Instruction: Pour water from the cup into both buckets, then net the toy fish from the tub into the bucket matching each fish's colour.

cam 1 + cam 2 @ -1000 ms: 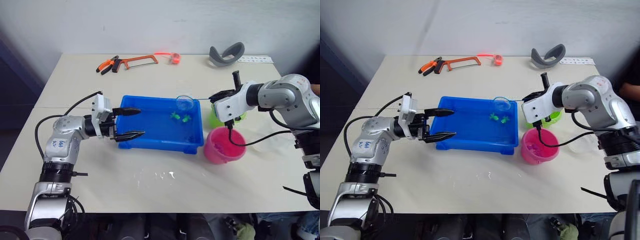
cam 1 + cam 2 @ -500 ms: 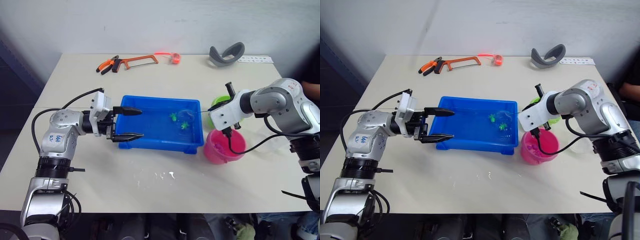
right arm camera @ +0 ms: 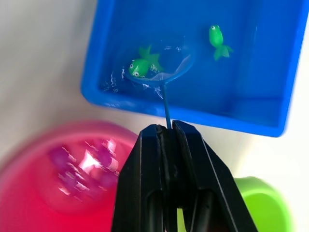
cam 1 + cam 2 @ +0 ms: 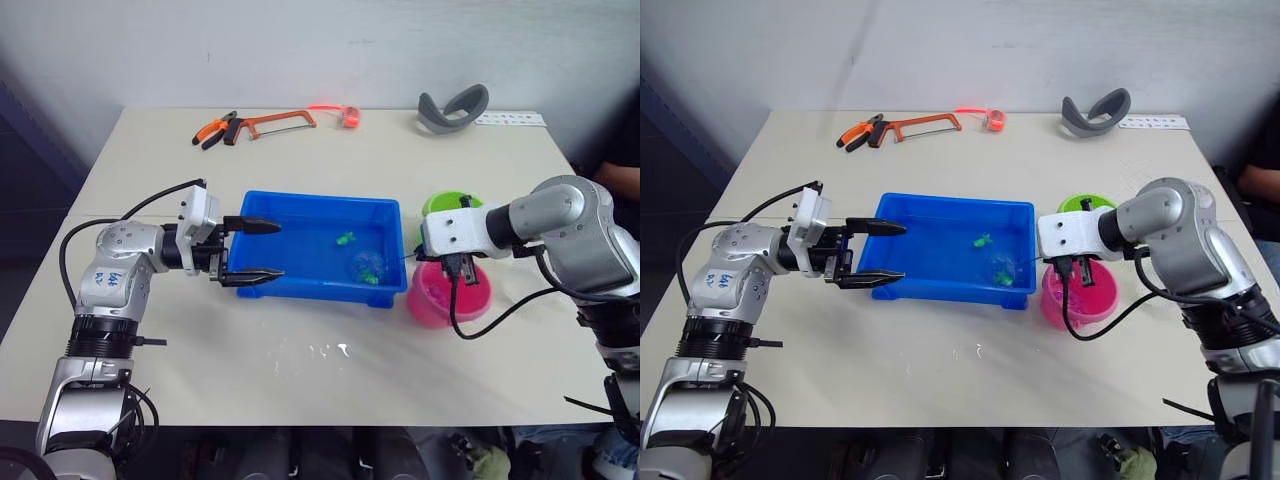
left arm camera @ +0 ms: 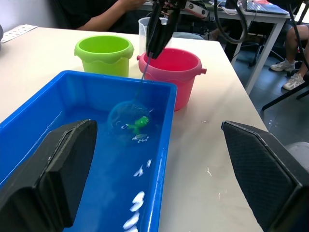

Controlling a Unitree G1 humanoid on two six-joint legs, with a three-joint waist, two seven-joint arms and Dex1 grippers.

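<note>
Blue plastic dominates my view: the tub point(image 4: 322, 248) sits mid-table with water in it. At its left end my left gripper point(image 4: 249, 252) has its fingers spread wide, one over the rim, one outside the near wall; I cannot tell whether either touches. It holds nothing.

Further right, the net point(image 3: 160, 69) is dipped in the water at the tub's right end with one green fish point(image 3: 140, 66) in or right at the hoop, and a second green fish point(image 3: 218, 39) loose beyond it. I judge these fish weightless and slick, likely to float out if I tilt the hoop, so I'd lift level and slowly. The handle is thin and would twist easily; my right gripper point(image 3: 166, 131) is clamped on its far end, which gives reach but little control.

Just right of the tub stand the pink bucket point(image 4: 450, 296) and, behind it, the green bucket point(image 4: 448, 205), both light enough to tip if bumped. Small purple shapes lie in the pink one. The clear cup point(image 5: 145, 31) stands to the right of them.
</note>
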